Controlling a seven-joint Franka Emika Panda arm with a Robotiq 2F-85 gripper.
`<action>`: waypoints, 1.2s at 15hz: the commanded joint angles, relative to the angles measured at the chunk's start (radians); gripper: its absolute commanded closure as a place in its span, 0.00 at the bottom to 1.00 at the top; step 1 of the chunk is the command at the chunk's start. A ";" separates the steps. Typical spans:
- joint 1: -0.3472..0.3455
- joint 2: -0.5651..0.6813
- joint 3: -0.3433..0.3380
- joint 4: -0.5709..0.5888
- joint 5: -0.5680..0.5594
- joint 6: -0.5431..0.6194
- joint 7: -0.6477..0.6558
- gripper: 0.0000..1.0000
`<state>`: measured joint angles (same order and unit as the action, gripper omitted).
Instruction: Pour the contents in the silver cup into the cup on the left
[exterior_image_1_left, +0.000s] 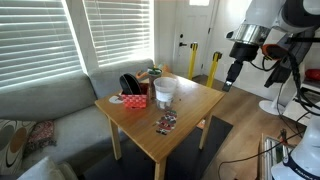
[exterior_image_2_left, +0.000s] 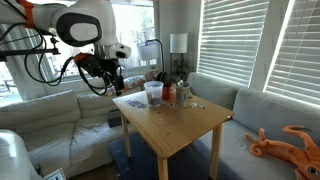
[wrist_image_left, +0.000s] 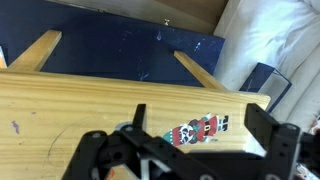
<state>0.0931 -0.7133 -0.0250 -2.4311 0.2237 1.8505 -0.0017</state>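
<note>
The silver cup (exterior_image_1_left: 165, 89) stands upright near the middle-back of the wooden table (exterior_image_1_left: 190, 110); it also shows in an exterior view (exterior_image_2_left: 154, 93). A squat red container (exterior_image_1_left: 136, 100) sits close beside it. My gripper (exterior_image_1_left: 232, 72) hangs in the air off the table's side, well apart from the cup, also seen in an exterior view (exterior_image_2_left: 113, 85). In the wrist view the gripper (wrist_image_left: 200, 118) is open and empty above the table edge. The silver cup is out of the wrist view.
A flat packet with a Santa picture (wrist_image_left: 200, 131) lies near the table's front (exterior_image_1_left: 166, 122). Small dark items (exterior_image_1_left: 150, 74) stand behind the cup. A grey sofa (exterior_image_1_left: 45, 105) borders the table. A dark rug (wrist_image_left: 130, 45) lies beneath.
</note>
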 joint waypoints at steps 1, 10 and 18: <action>-0.015 0.001 0.011 0.002 0.008 -0.004 -0.008 0.00; 0.029 0.101 -0.027 0.113 0.181 0.316 -0.015 0.00; 0.003 0.150 -0.019 0.163 0.152 0.301 -0.014 0.00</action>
<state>0.1056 -0.5640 -0.0509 -2.2719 0.3705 2.1566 -0.0120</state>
